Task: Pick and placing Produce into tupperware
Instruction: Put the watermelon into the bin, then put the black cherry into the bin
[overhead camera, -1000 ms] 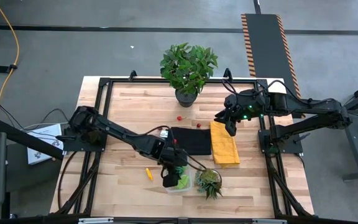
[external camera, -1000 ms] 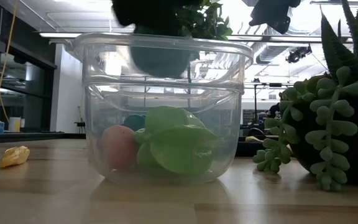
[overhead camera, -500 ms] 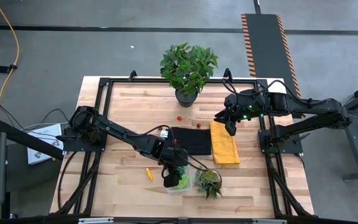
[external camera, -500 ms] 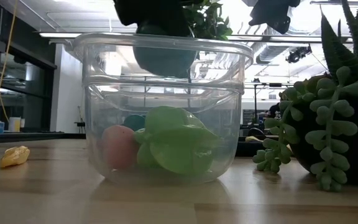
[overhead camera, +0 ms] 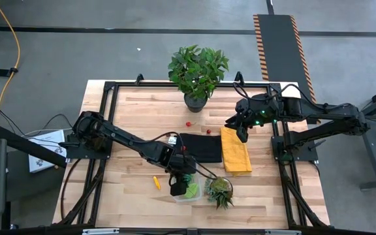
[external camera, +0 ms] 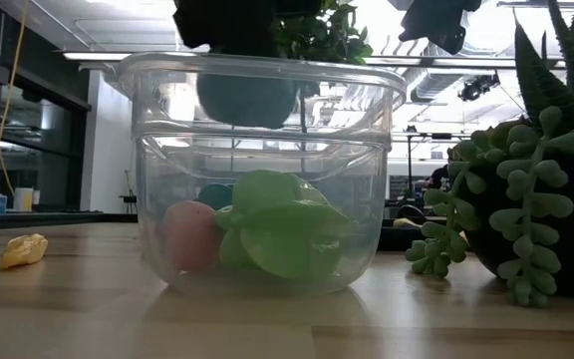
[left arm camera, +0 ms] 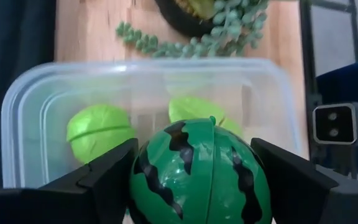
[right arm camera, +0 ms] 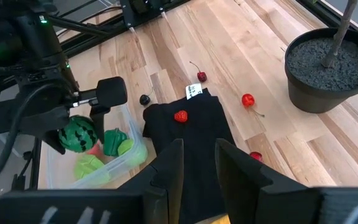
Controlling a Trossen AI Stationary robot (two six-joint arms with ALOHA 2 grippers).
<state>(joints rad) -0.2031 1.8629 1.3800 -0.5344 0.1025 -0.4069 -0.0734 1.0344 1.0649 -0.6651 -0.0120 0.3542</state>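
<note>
The left claw (left arm camera: 197, 177) is clamped around a toy watermelon (left arm camera: 199, 171), hanging just above the clear tub (left arm camera: 23, 106) where green pieces (left arm camera: 98, 124) lie. The melon looks light, hard and slippery-round, best gripped across its middle. The right claw (right arm camera: 197, 165), fingers slightly apart and empty, hovers near the top end of the yellow cloth on the surface.

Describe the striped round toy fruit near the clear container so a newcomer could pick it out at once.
Start at the clear plastic rectangular tupperware on the wooden table's near edge, beside the small spiky succulent. The left tool holds a round toy watermelon above it. Dark zigzag stripes on deep green set it apart from the plain pale green pieces inside.
</note>
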